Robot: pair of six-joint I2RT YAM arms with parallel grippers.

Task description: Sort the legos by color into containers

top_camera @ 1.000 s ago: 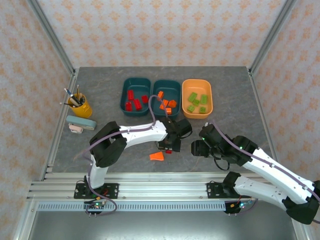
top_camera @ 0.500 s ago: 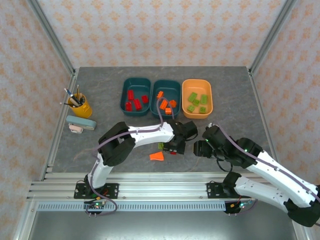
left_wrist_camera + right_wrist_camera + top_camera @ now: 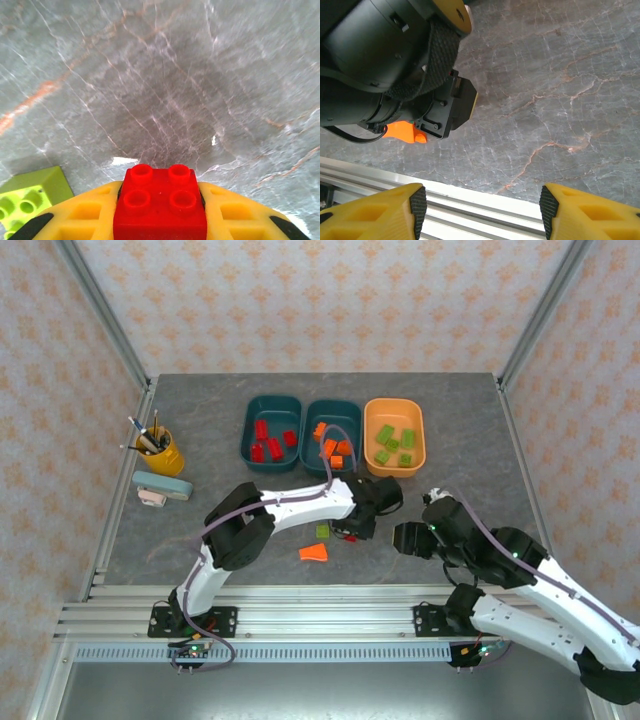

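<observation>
At the centre of the table, the left gripper (image 3: 160,214) is clamped on a red brick (image 3: 160,200), studs up, pinched between its yellow fingers (image 3: 240,222). Just beside it at 9 o'clock, a light green brick (image 3: 27,196) lies flat on the grey table (image 3: 165,75). From overhead, the orange wedge (image 3: 314,553) sits at 7 o'clock of that gripper, apart from both bricks.

Out at 3 o'clock, the right gripper (image 3: 480,215) gapes wide with nothing between its fingers, over the table's front part.

Up at 12 o'clock, three trays stand in a row. The left teal tray (image 3: 247,436) holds red bricks, the middle teal tray (image 3: 333,404) holds orange ones, and the orange tray (image 3: 421,440) holds green ones. Way over at 9 o'clock, a yellow-orange cup of pens (image 3: 163,453) stands near the table's edge.
</observation>
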